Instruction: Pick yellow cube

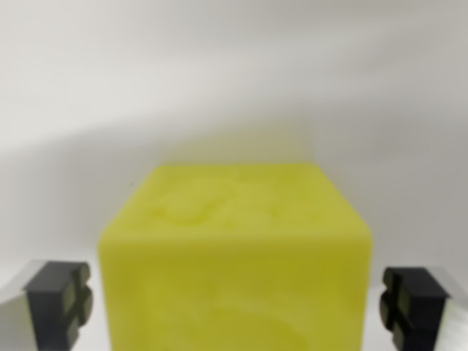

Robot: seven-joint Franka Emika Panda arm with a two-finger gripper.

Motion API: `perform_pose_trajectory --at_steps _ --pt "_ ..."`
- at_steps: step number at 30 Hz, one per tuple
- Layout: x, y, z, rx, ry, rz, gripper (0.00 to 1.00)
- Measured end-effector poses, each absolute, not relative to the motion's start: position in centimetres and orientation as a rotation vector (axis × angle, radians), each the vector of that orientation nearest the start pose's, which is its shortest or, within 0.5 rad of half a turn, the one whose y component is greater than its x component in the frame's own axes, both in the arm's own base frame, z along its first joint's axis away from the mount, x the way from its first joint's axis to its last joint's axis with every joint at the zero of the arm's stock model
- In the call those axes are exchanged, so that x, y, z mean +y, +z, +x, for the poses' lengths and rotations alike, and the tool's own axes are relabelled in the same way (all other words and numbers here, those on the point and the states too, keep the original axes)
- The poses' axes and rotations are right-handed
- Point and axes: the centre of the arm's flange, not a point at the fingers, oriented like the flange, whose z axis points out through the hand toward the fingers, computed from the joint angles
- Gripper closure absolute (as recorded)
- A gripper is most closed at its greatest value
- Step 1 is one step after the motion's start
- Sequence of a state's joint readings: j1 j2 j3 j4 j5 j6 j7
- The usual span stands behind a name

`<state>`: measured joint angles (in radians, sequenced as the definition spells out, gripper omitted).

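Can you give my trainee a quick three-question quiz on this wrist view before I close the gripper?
1. True or false: the yellow cube sits between the two fingertips.
2. Do the dark pads touch the cube's sides? A) both touch B) a slim gap shows on each side C) only one touches.
3. What surface lies behind the cube?

Key:
1. True; the gripper straddles it.
2. B; the jaws stand open.
3. A plain, pale, blurred surface; nothing else shows on it.
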<state>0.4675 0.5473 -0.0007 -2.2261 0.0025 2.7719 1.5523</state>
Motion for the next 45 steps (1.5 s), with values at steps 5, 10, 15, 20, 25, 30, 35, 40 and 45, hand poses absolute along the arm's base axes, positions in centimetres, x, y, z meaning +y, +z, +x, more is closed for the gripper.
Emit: perform_pose_trajectory --at_steps 5,10,15,20,25,30,35,40,45 --pt "24.2 11.5 48.0 1.628 0.002 -2.688 0.0" --pt "24.2 11.4 48.1 1.628 0.001 -2.688 1.0" --pt "24.2 11.9 48.0 1.628 0.001 -2.688 1.0" --pt "24.2 13.2 48.1 1.628 0.001 -2.687 1.0" --pt "24.2 14.4 48.1 1.628 0.001 -2.687 1.0" --pt "24.2 15.7 48.1 1.628 0.001 -2.688 1.0" --pt "24.2 16.9 48.1 1.628 0.001 -2.688 1.0" --pt "24.2 18.2 48.1 1.627 0.001 -2.688 1.0" --pt "24.2 19.4 48.1 1.628 0.001 -2.688 1.0"
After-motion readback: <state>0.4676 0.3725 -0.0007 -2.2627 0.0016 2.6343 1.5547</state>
